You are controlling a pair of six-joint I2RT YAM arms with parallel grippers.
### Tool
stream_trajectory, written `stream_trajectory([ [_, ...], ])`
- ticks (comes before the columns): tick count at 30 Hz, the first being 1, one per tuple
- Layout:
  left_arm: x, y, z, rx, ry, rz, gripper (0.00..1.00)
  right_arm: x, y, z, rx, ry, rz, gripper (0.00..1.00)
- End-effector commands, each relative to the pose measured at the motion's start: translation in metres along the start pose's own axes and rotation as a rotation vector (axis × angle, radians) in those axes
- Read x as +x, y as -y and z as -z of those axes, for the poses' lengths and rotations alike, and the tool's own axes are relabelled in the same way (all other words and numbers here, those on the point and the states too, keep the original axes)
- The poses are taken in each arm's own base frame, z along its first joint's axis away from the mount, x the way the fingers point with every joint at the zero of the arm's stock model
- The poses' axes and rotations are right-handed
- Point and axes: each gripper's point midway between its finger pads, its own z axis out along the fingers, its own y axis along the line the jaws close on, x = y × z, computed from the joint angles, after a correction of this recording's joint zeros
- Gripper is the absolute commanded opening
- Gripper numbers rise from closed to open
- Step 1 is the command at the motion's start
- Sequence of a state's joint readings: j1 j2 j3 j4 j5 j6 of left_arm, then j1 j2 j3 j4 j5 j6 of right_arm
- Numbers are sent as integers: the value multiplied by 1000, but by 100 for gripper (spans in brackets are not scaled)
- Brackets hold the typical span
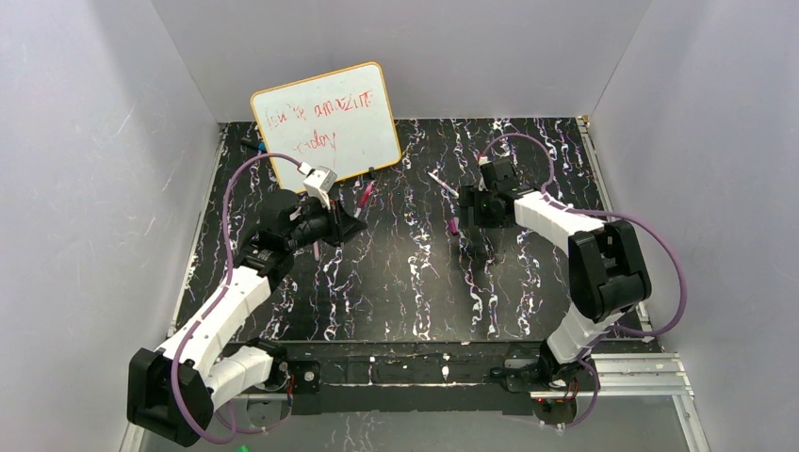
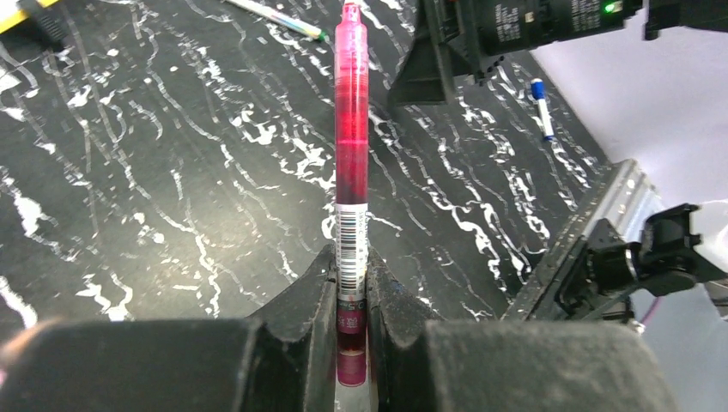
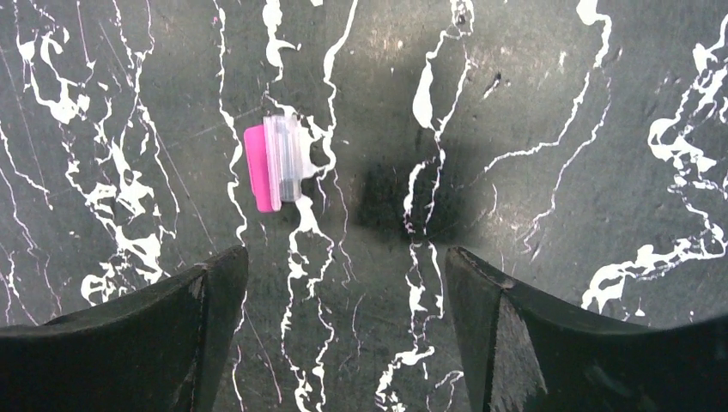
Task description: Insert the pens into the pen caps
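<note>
My left gripper (image 1: 350,224) (image 2: 350,257) is shut on a pink-red pen (image 2: 351,129) (image 1: 366,196), gripping it at its barcode label; the pen sticks straight out ahead of the fingers. A second pen (image 1: 441,182) (image 2: 275,17), white-bodied, lies on the table in front of the right arm. My right gripper (image 1: 464,213) (image 3: 346,257) points down at the table, open, with nothing between its fingers. A small pink and clear pen cap (image 3: 273,163) (image 1: 453,226) lies flat on the table, just ahead and left of the right gripper's left finger, apart from it.
A whiteboard (image 1: 330,122) with red writing leans at the back left. A blue-tipped marker (image 2: 541,107) lies near the table's edge. The table (image 1: 405,301) is black with white veins, white walls on three sides, and a metal rail (image 1: 622,369) along the near edge.
</note>
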State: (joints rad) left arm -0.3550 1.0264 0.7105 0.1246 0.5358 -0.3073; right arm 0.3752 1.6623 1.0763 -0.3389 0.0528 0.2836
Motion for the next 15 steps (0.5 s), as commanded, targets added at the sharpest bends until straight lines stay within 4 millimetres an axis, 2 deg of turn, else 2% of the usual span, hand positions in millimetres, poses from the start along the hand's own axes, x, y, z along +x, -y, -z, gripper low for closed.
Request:
stream_trajectory([
  [1, -6, -15, 10, -113, 1, -31, 0, -23, -4, -2, 13, 37, 12, 90],
  [8, -12, -24, 12, -178, 18, -17, 0, -45, -5, -15, 40, 45, 21, 90],
  [12, -6, -28, 13, -202, -5, -4, 0, -46, -3, -20, 56, 31, 27, 89],
  [15, -7, -31, 14, -217, -4, -1, 0, -40, -1, -24, 63, 7, 29, 86],
])
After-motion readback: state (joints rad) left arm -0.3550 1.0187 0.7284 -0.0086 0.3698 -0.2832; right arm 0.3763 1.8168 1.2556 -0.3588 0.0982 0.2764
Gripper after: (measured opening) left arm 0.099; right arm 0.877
